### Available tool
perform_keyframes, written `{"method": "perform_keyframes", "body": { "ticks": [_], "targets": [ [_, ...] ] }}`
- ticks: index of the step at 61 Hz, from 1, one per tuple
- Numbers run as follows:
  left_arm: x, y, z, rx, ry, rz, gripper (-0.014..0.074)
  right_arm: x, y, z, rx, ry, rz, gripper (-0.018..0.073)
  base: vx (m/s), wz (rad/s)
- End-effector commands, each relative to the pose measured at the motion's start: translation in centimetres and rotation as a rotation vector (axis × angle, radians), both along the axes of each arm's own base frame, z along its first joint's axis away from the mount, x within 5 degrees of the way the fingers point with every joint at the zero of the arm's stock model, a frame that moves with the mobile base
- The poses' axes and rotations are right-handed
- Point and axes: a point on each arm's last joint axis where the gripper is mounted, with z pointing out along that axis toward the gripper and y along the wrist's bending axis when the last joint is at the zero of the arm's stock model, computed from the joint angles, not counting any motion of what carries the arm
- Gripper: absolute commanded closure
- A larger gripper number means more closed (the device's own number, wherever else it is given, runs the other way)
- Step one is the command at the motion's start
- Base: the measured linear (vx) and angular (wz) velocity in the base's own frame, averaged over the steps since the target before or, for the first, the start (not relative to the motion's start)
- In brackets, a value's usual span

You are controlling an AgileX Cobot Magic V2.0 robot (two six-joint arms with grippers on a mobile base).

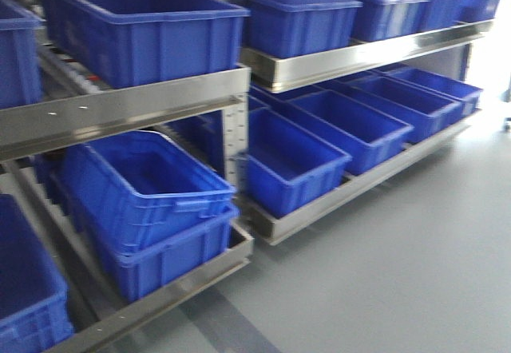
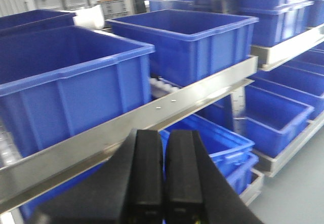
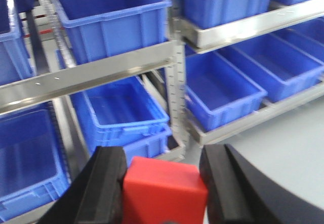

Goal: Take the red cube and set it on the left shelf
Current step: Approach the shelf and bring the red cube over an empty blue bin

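My right gripper (image 3: 164,178) is shut on the red cube (image 3: 163,189), which sits between its two black fingers at the bottom of the right wrist view. It hangs in front of the left shelf (image 3: 91,77), facing the stacked blue bins (image 3: 121,112) on its lower level. My left gripper (image 2: 163,176) is shut and empty, its black fingers pressed together, pointing at the left shelf's upper rail (image 2: 152,112). Neither gripper nor the cube shows in the front view.
Two steel shelf units (image 1: 120,109) stand side by side, each with two levels of blue plastic bins (image 1: 144,25). A perforated upright post (image 1: 235,141) divides them. The right shelf (image 1: 359,53) holds several bins. Grey floor (image 1: 399,273) lies in front.
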Motion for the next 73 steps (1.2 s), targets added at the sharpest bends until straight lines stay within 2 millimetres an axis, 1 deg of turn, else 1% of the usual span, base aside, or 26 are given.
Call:
{"method": "perform_keyframes", "body": {
  "ticks": [1, 36, 60, 73],
  "targets": [
    [0.09, -0.02, 0.04, -0.005, -0.061, -0.004, 0.0491, 0.02, -0.03, 1.75, 0.024, -0.113, -0.001, 0.051, 0.34, 0.65],
    [0.09, -0.02, 0.04, -0.005, -0.061, -0.004, 0.0491, 0.02, -0.03, 1.75, 0.024, -0.113, -0.001, 0.051, 0.3, 0.62],
    [0.09, -0.02, 0.04, -0.005, -0.061, -0.004, 0.0491, 0.02, -0.03, 1.75, 0.024, -0.112, -0.001, 0.051, 0.26, 0.49],
    [0.09, -0.02, 0.04, -0.005, -0.061, -0.004, 0.0491, 0.02, -0.03, 1.75, 0.024, -0.112, -0.001, 0.051, 0.21, 0.32]
  ]
}}
